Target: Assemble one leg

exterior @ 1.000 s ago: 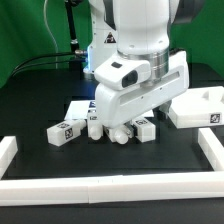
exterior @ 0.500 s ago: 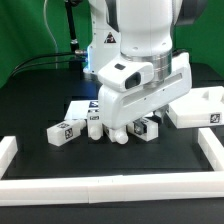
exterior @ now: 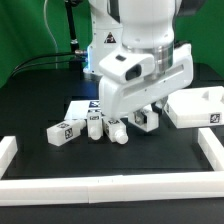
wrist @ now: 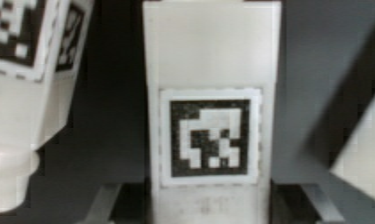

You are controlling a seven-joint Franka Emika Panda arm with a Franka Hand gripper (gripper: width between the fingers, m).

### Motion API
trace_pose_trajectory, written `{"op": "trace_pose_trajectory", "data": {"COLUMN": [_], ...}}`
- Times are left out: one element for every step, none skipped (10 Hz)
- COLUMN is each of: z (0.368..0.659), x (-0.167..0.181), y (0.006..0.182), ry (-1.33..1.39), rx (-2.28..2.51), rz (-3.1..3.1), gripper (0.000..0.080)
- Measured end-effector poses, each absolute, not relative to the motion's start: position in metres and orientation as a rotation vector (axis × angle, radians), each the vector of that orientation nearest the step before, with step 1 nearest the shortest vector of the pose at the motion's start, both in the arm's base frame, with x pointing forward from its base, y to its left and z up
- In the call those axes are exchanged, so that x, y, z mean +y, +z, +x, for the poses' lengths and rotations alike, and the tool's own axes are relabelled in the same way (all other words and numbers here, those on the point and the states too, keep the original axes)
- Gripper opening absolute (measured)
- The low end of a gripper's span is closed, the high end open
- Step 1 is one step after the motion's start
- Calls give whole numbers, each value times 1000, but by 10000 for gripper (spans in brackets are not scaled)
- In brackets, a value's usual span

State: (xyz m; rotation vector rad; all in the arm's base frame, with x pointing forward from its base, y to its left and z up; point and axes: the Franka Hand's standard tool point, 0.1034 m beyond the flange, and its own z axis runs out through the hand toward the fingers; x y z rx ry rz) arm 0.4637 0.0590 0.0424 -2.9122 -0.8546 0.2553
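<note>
My gripper (exterior: 146,116) is shut on one leg (exterior: 148,121), a small white post with a black-and-white tag, and holds it just above the black table. In the wrist view this leg (wrist: 209,90) fills the middle, with its tag facing the camera, and its near end sits between the dark fingers (wrist: 123,200) of my gripper (wrist: 210,206). Three more legs lie on the table: one (exterior: 62,131) toward the exterior view's left, and two close together (exterior: 95,125) (exterior: 116,130). A neighbouring leg (wrist: 20,80) shows beside the held one.
The large flat white panel (exterior: 200,107) lies at the exterior view's right. The marker board (exterior: 80,105) lies behind the legs. A low white wall (exterior: 100,186) borders the table's front and sides. The arm's bulk hides the table behind it.
My gripper has risen and shifted slightly to the exterior view's right, lifting the gripped leg off the table. The other three legs have stayed where they were.
</note>
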Motion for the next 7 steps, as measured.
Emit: {"op": "trace_pose_trajectory", "data": {"z": [446, 434, 428, 423, 423, 421, 421], "x": [59, 57, 56, 57, 58, 58, 58], "y": [42, 36, 29, 23, 22, 19, 19], "ry": [268, 277, 274, 290, 296, 298, 300], "rx": [-859, -855, -853, -850, -822, -821, -822], "rz": [-2911, -2911, -2912, -2908, -2916, -2915, -2914], "gripper": [287, 287, 287, 287, 287, 287, 287]}}
